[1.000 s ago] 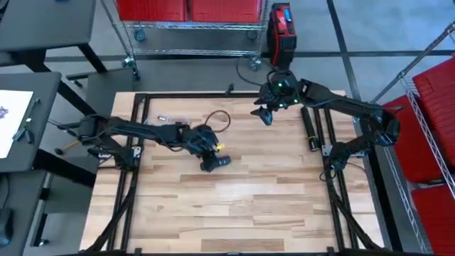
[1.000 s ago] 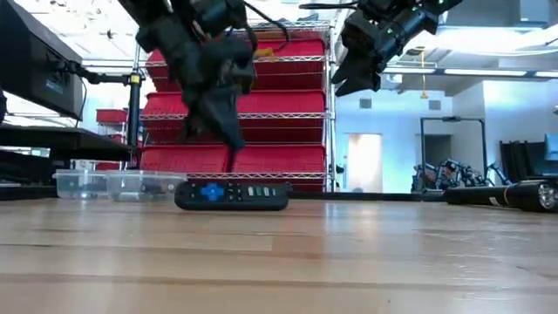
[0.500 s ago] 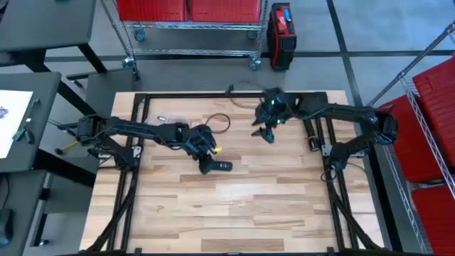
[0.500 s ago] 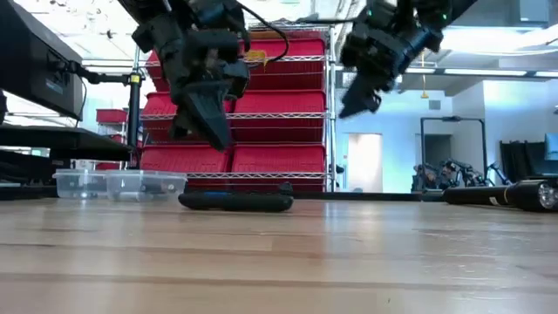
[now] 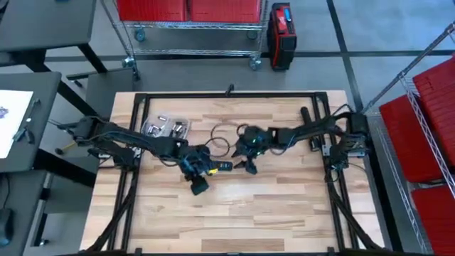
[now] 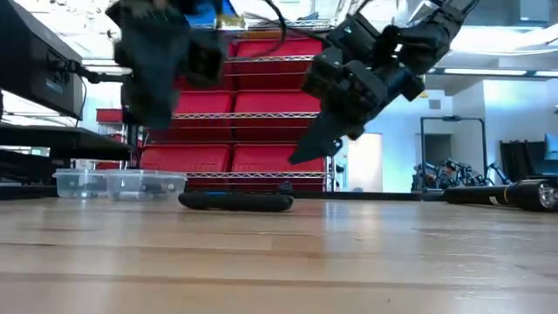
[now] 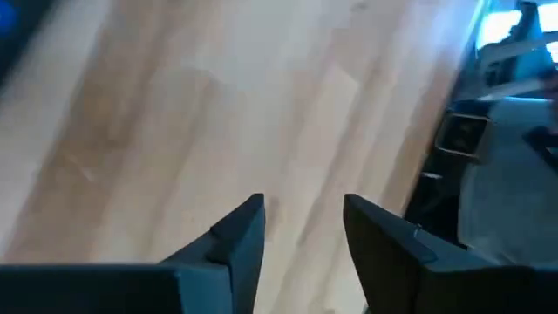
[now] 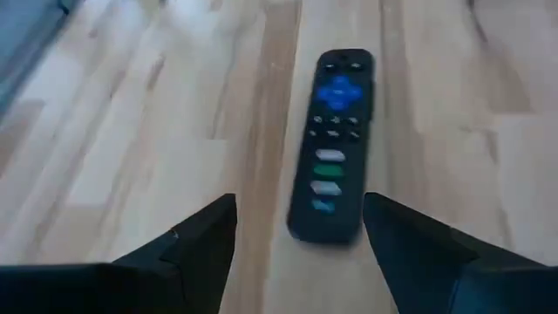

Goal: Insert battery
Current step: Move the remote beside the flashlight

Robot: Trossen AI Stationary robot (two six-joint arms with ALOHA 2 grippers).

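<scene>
A slim black remote, buttons up with a blue pad at one end, lies flat near the middle of a pale wood-plank table. The right gripper hovers just above it, dark fingers spread wide. The left gripper, fingers parted and empty, hangs over bare planks beside the remote. Clear plastic tubs sit toward the table's far left; red bins on wire shelving stand behind
</scene>
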